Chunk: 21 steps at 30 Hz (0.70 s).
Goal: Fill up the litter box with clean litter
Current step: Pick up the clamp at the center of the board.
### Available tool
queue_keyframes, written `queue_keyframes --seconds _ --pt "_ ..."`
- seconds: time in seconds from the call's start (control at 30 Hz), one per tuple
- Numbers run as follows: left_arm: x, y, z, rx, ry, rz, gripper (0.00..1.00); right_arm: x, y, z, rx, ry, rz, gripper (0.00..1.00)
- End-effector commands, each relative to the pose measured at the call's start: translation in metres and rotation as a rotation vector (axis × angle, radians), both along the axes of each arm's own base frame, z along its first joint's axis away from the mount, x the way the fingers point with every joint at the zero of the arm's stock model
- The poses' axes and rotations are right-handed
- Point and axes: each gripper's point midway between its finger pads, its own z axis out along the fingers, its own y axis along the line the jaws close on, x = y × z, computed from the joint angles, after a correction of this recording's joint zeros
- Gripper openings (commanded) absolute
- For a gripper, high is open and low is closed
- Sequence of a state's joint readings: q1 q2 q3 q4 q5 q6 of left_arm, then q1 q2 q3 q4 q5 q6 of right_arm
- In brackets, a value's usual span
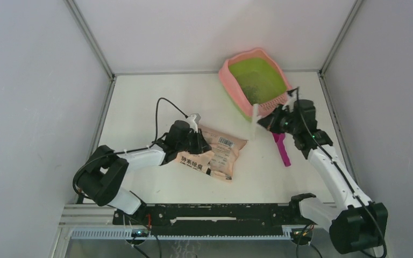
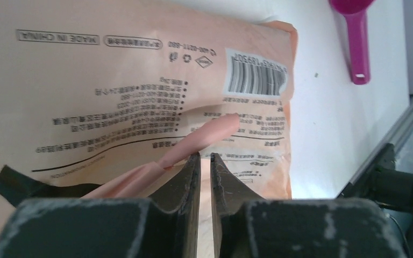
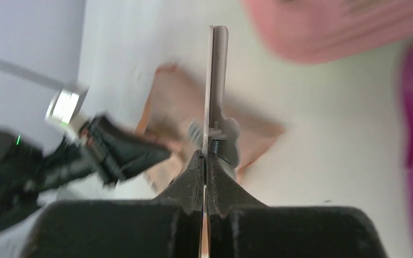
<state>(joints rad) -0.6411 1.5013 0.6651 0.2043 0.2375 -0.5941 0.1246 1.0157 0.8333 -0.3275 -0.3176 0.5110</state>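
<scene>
Litter box (image 1: 227, 80) sits at the far right of the table (image 1: 140, 107), with grey litter (image 1: 255, 88) specks in its green part. My right gripper (image 3: 204, 156) pinches a thin white clip (image 3: 217, 80) tight. My left gripper (image 2: 205, 157) hangs over the peach bag (image 2: 113, 80), jaws only a crack apart, holding nothing.

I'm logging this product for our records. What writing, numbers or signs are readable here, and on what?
"MADE IN CHINA": printed on the bag, upside down in the left wrist view.
Barcode on the bag: its digits are only partly readable.
Large Chinese characters on the bag: "酵素除臭".
Fine print on the bag: too small to read.
Litter box, scoop, white clip: no writing visible.
</scene>
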Motion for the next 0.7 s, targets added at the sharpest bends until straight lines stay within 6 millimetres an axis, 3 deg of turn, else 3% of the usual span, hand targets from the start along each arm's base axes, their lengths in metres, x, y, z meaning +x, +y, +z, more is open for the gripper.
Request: queue_keyframes --seconds 0.0,0.13,0.3,0.53,0.67 --pt "-0.002 -0.022 0.04 -0.184 -0.092 -0.098 0.16 -0.034 0.077 0.006 0.132 0.011 0.372 0.0" --pt "-0.011 -0.026 0.059 -0.294 -0.12 -0.158 0.22 -0.046 0.111 -0.001 0.196 0.033 0.522 0.0" --pt "-0.019 -0.024 0.085 -0.457 -0.181 -0.207 0.27 -0.042 0.126 -0.013 0.253 0.062 0.571 0.0" --pt "-0.023 -0.015 0.101 -0.721 -0.173 -0.224 0.29 -0.039 0.137 -0.025 0.304 0.084 0.607 0.0" --pt "-0.018 -0.02 0.09 -0.72 -0.143 -0.243 0.28 -0.045 0.147 -0.027 0.322 0.093 0.65 0.0"
